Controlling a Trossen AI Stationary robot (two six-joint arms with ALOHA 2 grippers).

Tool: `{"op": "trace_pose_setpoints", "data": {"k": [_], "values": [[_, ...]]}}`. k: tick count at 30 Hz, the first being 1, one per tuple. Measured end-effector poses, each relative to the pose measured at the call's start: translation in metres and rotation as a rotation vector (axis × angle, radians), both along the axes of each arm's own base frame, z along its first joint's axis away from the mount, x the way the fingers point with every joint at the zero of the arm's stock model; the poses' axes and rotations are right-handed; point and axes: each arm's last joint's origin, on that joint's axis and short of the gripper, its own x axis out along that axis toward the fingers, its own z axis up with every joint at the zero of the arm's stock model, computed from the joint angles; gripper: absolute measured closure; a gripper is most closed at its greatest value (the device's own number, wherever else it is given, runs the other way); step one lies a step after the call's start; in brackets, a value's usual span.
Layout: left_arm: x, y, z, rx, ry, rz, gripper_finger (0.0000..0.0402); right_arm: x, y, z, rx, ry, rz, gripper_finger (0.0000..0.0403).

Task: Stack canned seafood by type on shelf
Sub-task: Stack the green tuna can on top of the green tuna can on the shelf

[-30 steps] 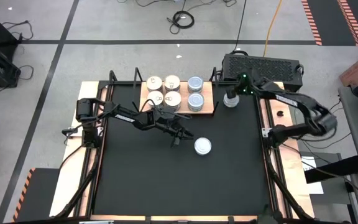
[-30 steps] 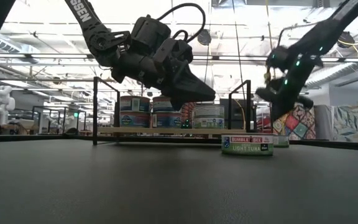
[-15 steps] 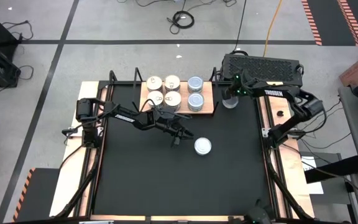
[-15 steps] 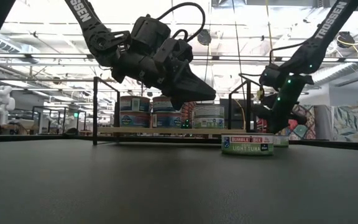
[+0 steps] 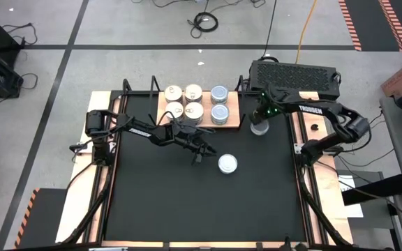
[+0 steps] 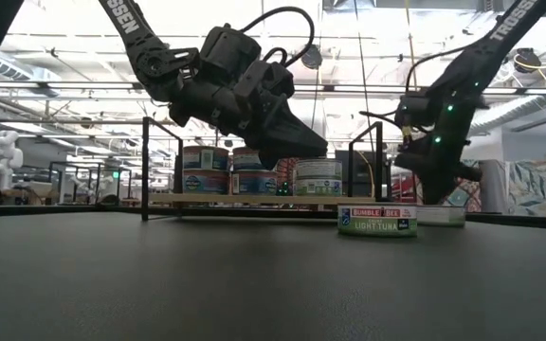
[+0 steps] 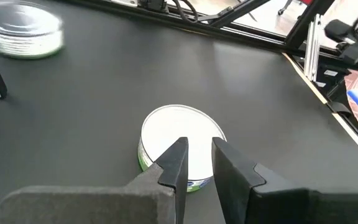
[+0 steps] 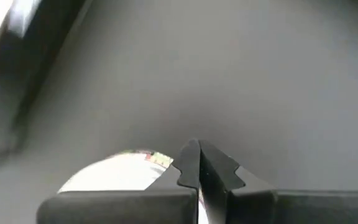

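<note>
Low view only: tin [image 6: 377, 220] label.

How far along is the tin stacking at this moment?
Done: six small round tins sit on the light wooden shelf board, four white-topped and two silvery-blue-topped. In hand: nothing is gripped; the shut right gripper is at a tin beside the board, and the left gripper hovers slightly open near a white-topped tin on the black tabletop. Left: those two tins.
</note>
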Motion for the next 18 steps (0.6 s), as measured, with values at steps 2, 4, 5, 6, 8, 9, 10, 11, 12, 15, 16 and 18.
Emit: {"op": "trace_pose_setpoints", "data": {"k": [2,4,5,6,8,9,10,11,12,15,16,18], "values": [[0.0,0.0,0.0,0.0,0.001,0.0,0.033,0.0,0.01,0.003,0.034,0.036,0.041,0.0403],[0.0,0.0,0.0,0.0,0.0,0.0,0.033,0.003,0.02,0.003,0.056,0.066,0.072,0.0403],[0.0,0.0,0.0,0.0,0.0,0.0,0.033,0.005,0.024,0.003,0.069,0.075,0.085,0.0403],[0.0,0.0,0.0,0.0,0.0,0.0,0.033,0.008,0.029,0.002,0.078,0.081,0.097,0.0403],[0.0,0.0,0.0,0.0,-0.001,-0.001,0.033,0.013,0.04,-0.003,0.093,0.086,0.114,0.0403],[0.0,0.0,0.0,-0.001,-0.001,-0.001,0.033,0.016,0.046,-0.005,0.105,0.091,0.122,0.0403],[0.0,0.0,0.0,-0.002,0.0,0.0,0.033,0.018,0.052,-0.008,0.118,0.097,0.127,0.0403],[0.0,-0.001,0.0,-0.003,0.0,-0.002,0.033,0.019,0.059,-0.011,0.133,0.105,0.131,0.0403],[0.0,-0.001,0.0,-0.003,0.0,-0.002,0.033,0.021,0.066,-0.013,0.147,0.113,0.136,0.0403],[0.0,-0.003,0.0,-0.002,0.0,-0.007,0.033,0.032,0.087,-0.016,0.154,0.115,0.17,0.0403],[0.0,-0.004,0.0,-0.002,-0.001,-0.009,0.0329,0.036,0.094,-0.015,0.155,0.113,0.189,0.0403],[0.001,-0.004,0.0,-0.002,-0.001,-0.009,0.033,0.043,0.107,-0.014,0.165,0.102,0.23,0.0403]]}}
